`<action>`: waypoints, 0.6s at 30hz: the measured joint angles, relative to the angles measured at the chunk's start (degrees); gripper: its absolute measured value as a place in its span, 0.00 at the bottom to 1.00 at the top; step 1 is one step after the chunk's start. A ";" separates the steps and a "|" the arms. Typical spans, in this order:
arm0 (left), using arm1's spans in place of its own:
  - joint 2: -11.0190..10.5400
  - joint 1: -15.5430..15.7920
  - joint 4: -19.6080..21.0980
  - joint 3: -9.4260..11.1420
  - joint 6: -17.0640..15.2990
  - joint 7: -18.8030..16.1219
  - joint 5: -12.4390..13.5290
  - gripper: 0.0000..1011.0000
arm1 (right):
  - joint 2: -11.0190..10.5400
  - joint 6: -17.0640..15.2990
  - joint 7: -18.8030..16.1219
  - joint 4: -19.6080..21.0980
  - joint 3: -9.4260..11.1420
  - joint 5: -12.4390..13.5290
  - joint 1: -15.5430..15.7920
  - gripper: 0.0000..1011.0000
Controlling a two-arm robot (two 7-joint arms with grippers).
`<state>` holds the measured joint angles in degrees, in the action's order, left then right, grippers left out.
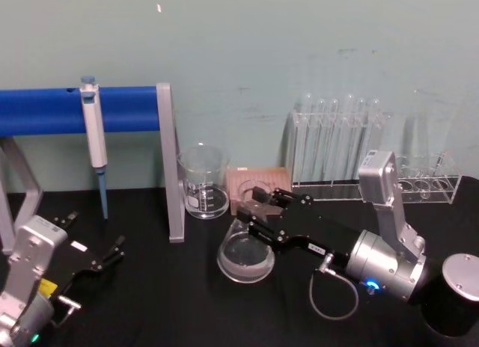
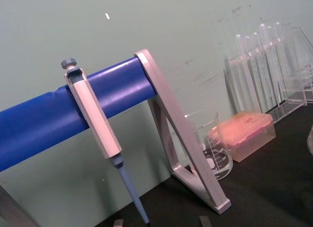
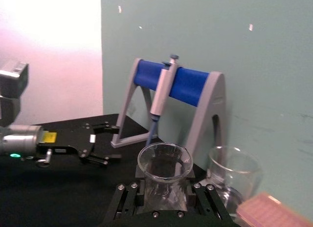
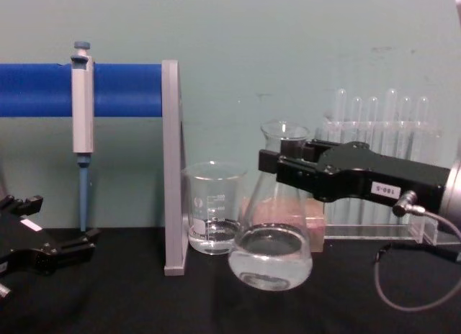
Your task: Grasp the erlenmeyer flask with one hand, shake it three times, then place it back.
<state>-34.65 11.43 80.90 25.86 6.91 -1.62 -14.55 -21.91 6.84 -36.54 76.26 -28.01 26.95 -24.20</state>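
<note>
- black boxy right hand (image 4: 282, 165) clamped around the neck of the clear glass conical erlenmeyer flask (image 4: 270, 255).
- flask upright at the black tabletop (image 4: 144, 305), just beside the cylindrical glass beaker (image 4: 212, 208); base contact unclear.
- left hand (image 1: 97, 238) parked at left, fingers apart.

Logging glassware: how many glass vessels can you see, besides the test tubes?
2: the erlenmeyer flask, its neck in the right pincer, and the beaker to its left by the grey post. That pincer may hide others.

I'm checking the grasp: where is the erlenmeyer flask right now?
Mid-table in the head view, the erlenmeyer flask is in front and just right of the beaker, its neck held by the right gripper.
</note>
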 joint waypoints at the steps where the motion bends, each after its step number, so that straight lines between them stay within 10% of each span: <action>1: 0.00 0.00 0.00 0.00 0.00 0.00 0.00 0.99 | 0.02 0.09 -0.08 0.15 -0.13 0.00 0.07 0.44; 18: 0.00 0.00 0.00 0.00 0.00 0.00 0.00 0.99 | -0.47 0.88 -4.23 1.96 -3.17 1.38 0.32 0.44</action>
<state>-34.65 11.43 80.90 25.86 6.91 -1.62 -14.55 -22.38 7.73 -40.77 78.22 -31.18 28.33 -23.88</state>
